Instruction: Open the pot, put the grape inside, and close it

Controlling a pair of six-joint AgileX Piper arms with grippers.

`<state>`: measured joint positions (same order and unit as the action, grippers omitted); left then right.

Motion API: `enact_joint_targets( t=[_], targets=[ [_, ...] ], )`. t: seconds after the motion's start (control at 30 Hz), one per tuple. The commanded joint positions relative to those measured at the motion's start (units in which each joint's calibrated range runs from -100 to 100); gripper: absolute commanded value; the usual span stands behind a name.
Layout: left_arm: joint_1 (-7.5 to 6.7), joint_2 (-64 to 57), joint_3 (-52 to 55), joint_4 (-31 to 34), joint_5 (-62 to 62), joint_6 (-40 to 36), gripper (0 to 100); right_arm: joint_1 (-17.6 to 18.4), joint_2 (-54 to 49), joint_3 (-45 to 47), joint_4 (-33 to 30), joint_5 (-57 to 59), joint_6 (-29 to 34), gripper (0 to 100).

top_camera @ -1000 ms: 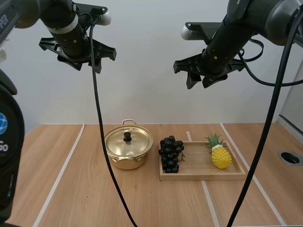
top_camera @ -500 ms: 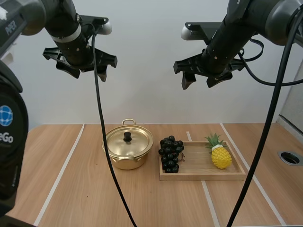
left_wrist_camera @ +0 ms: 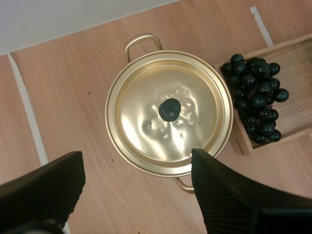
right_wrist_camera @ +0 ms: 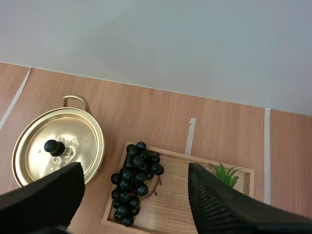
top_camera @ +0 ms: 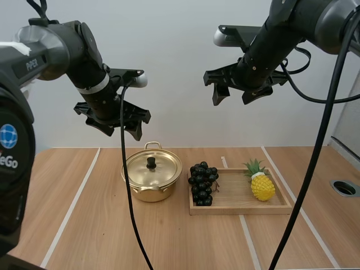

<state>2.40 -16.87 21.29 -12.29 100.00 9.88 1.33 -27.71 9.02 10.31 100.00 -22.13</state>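
Left gripper (top_camera: pixel 121 128) is where the change is. Over the last second you have brought it down from high above the table (top_camera: pixel 73 225) to a lower station above the pot (top_camera: pixel 152 179). Its fingers stand wide apart and hold nothing. From its wrist camera, the lid (left_wrist_camera: pixel 146 122) sits squarely on the pot with the black knob (left_wrist_camera: pixel 170 109) showing between the two fingers, so the line-up looks good. The descent suggests you are starting the opening step. There is a clear drop left before the fingers can reach the knob, and they will need to narrow a good deal to pinch it.

Moving right, the grapes (top_camera: pixel 203 183) lie untouched at the near-pot end of the wooden tray (top_camera: pixel 242 209), just beside the pot's rim. A pineapple (top_camera: pixel 262 184) stands at the tray's far end.

Your right gripper (top_camera: pixel 232 97) has barely shifted. It hangs high, roughly above the grapes, with its fingers spread and empty. It is well placed to go down for the bunch once the lid is off.
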Motion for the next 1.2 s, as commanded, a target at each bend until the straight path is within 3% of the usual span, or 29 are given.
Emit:
enact_joint_targets(
  t=[0.0,0.33,0.57,0.87,1.17],
  targets=[
    [-0.13,-0.11,1.88,-2.99,-3.32,3.18,100,0.07,-0.62,0.21,0.50,0.00,-0.26,100],
    [-0.13,3.86,3.86,-9.67,-8.29,5.87,100,0.07,-0.62,0.21,0.50,0.00,-0.26,100],
    [-0.13,7.07,3.86,-9.74,-12.98,5.50,100,0.07,-0.62,1.03,0.50,0.00,1.22,100],
    [-0.13,7.46,3.86,-9.74,-16.06,7.08,100,0.07,-0.62,9.51,0.50,0.00,1.22,100],
    [-0.23,7.46,3.86,-10.50,-16.06,9.35,100,0.07,-0.74,9.60,0.50,0.00,0.89,100]
  ],
)
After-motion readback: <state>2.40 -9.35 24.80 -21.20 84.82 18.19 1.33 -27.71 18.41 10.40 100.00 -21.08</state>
